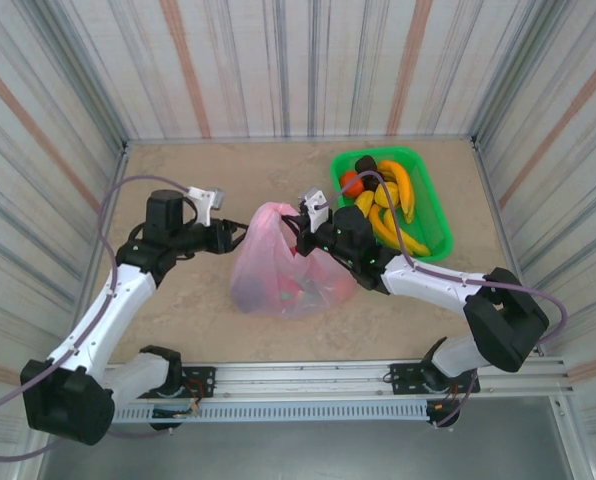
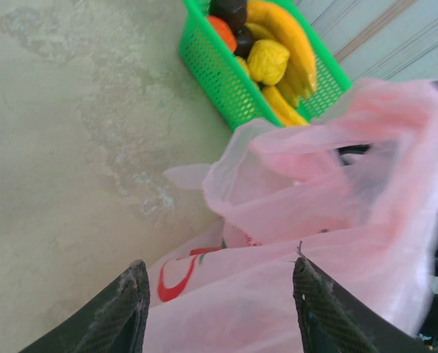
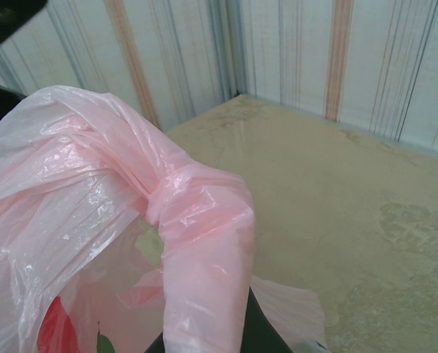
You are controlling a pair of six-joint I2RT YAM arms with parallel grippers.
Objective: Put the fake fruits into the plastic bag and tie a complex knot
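The plastic bag (image 1: 278,272) sits slumped on the beige surface (image 1: 178,170) between the two arms, its mouth gathered upward. The left jaws stand spread at the bag's upper left edge. From the left wrist, the two dark fingers (image 2: 120,312) are wide apart, with pink film lying between and beyond them and neither one visibly pressing it. The right jaws are pressed together at the bag's upper right rim. In the right wrist view a pink handle strip (image 3: 204,272) runs down from a tight bunched gather into them, so they pinch the bag. Whether that gather is a finished knot cannot be told.

Some fake fruits (image 1: 308,285) show dimly through the film as reddish and dark shapes. A red patch (image 3: 56,327) low inside the bag may be fruit or print; it cannot be told which. Other fruits lie in the green tray (image 2: 215,77), near the bag to its back right: yellow bananas (image 1: 396,195), an orange (image 1: 350,182) and a dark piece (image 1: 366,166).
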